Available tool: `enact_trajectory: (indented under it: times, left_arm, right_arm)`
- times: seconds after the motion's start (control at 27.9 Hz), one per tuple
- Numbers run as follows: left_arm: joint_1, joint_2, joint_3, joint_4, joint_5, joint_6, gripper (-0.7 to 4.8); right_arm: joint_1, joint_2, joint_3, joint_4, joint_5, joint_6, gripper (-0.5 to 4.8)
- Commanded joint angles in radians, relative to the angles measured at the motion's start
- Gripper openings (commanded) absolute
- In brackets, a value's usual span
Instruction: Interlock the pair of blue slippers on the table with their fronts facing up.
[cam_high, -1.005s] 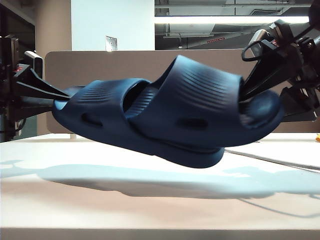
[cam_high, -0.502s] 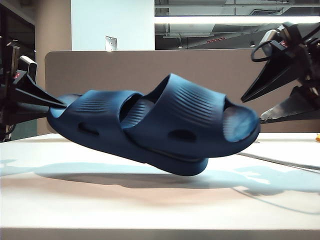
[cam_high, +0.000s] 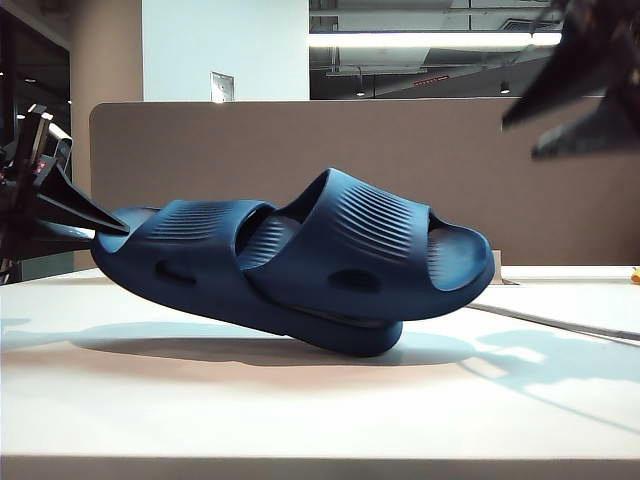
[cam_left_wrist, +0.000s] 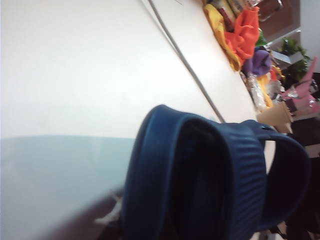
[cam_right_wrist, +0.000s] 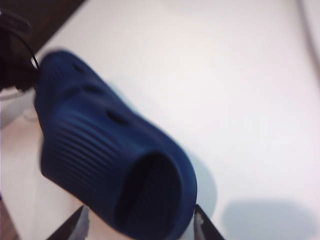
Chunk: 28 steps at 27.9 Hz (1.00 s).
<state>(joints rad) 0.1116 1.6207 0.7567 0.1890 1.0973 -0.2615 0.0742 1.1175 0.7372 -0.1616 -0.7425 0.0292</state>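
The pair of blue slippers is interlocked, straps up. In the exterior view the left slipper (cam_high: 190, 245) has the right slipper (cam_high: 375, 250) pushed in under its strap. The pair tilts, its lowest sole edge down at the table (cam_high: 300, 410). My left gripper (cam_high: 105, 232) is shut on the left slipper's end and holds that end raised. My right gripper (cam_high: 520, 138) hangs open at the upper right, well clear of the slippers. The right wrist view looks down at a slipper (cam_right_wrist: 110, 165) past the spread fingers (cam_right_wrist: 206, 226). A slipper (cam_left_wrist: 200, 185) takes up the lower right of the left wrist view and hides that gripper.
A brown partition panel (cam_high: 300, 140) stands along the table's far edge. A thin dark line (cam_high: 560, 322) crosses the tabletop on the right. Bright cloth and clutter (cam_left_wrist: 245, 35) lie past the table's far end in the left wrist view.
My right gripper has let go of the right slipper and risen up and away to the right. The interlocked pair has sunk and shifted left, its lower sole coming down to the table.
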Motion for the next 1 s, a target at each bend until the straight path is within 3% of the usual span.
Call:
enact_trajectory:
  times: [0.04, 0.25, 0.54, 1.0]
  left_arm:
    - [0.000, -0.006, 0.002, 0.011, -0.052, 0.004, -0.06]
    - [-0.008, -0.006, 0.002, 0.009, -0.156, 0.012, -0.06]
    - [-0.015, -0.006, 0.002, 0.006, -0.257, 0.019, -0.06]
    - [-0.138, -0.006, 0.002, -0.017, -0.497, 0.097, -0.01]
  right_arm:
    - [0.002, -0.084, 0.005, 0.077, 0.012, 0.005, 2.61]
    - [0.003, -0.230, 0.005, 0.145, 0.050, 0.003, 2.60]
    - [0.007, -0.359, 0.005, 0.172, 0.139, 0.004, 2.10]
    - [0.008, -0.369, -0.012, 0.119, 0.139, 0.004, 2.10]
